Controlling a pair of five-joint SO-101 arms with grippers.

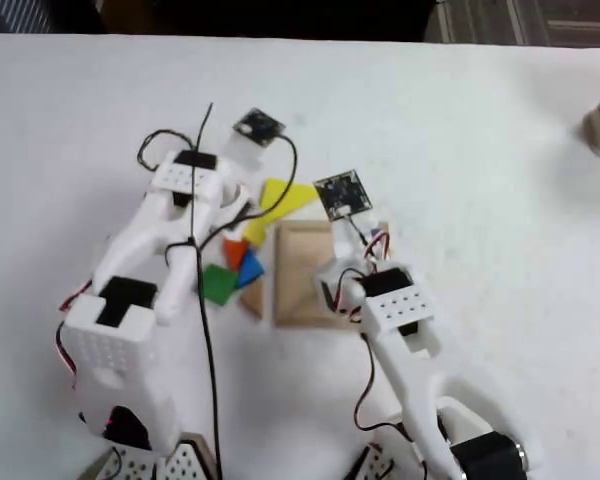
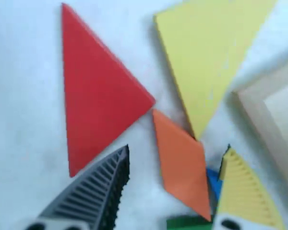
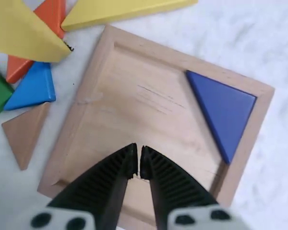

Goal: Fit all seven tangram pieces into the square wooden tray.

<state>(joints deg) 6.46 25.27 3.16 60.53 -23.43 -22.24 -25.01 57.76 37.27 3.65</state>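
- The white table is where everything's laid out, with the loose pieces bunched just beside one side of the tray.
- The square wooden tray is mostly bare. Only one of the seven pieces is seated, so the job looks barely started.
- The left gripper is held over the loose pile, claw spread wide, with one finger on either side of the orange piece.
- The right gripper is parked over the middle of the tray floor, claw pressed together with nothing in it.
- The yellow triangle, the biggest loose piece, is laid flat by the tray's outer corner, and its tip meets the orange piece.
- The red triangle is flat on the table, and one point almost touches the orange piece's upper corner.
- The dark blue triangle is seated with its square corner tucked into a tray corner.
- The orange parallelogram looks like the piece to be picked up. It's thin and flat, so it should probably be pinched across its narrow width. The fingers should be lowered straight down so red and yellow don't get nudged.
- The light blue triangle, green piece and plain wood triangle are clustered close by, outside the tray.
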